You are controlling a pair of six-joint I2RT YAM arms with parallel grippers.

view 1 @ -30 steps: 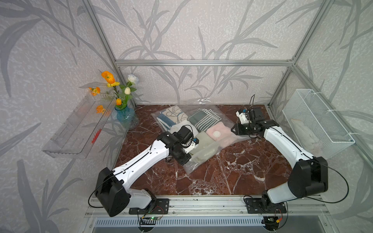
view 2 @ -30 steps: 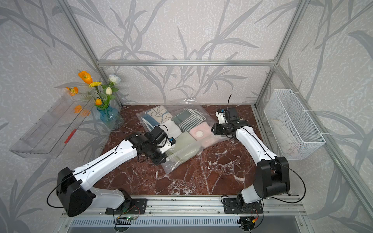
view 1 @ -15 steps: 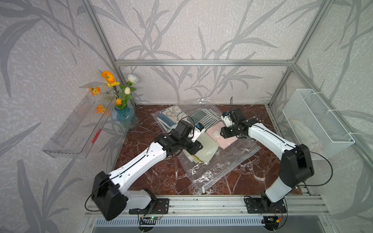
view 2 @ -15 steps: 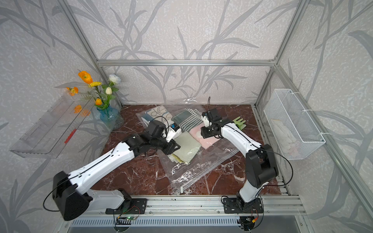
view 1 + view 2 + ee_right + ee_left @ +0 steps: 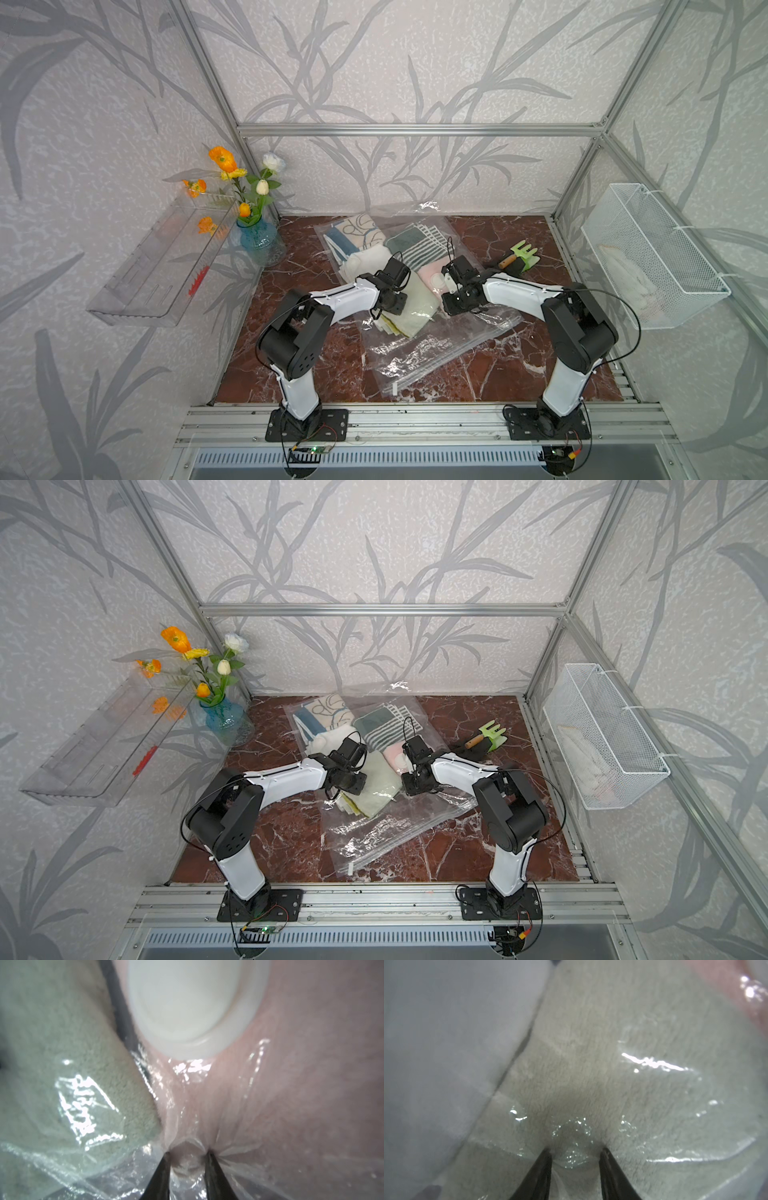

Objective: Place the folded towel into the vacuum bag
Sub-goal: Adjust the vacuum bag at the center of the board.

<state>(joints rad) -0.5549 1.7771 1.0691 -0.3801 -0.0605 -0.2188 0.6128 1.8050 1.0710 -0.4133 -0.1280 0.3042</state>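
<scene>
The vacuum bag (image 5: 419, 353) lies on the marble table, its zip strip toward the front. The folded towel (image 5: 415, 309), pale green, sits inside under the film (image 5: 643, 1043). My left gripper (image 5: 575, 1152) presses down on it, its jaws part open over a pucker of plastic and cloth. My right gripper (image 5: 188, 1154) pinches a fold of the bag film over a pink towel (image 5: 301, 1084), beside the white valve (image 5: 187, 1001). Both top views show the grippers (image 5: 390, 297) (image 5: 455, 297) facing each other across the green towel (image 5: 374, 787).
Deeper in the bag lie a patterned towel (image 5: 353, 232), a striped one (image 5: 415, 245) and a white one (image 5: 365, 262). A green hand rake (image 5: 523, 253) lies at back right. A blue vase (image 5: 257, 245), clear shelf (image 5: 162, 266) and wire basket (image 5: 652, 257) flank the table.
Both arms have folded back with raised elbows. The left gripper has come down onto the green towel. The right gripper has shifted forward by the valve and its jaws have narrowed on the film.
</scene>
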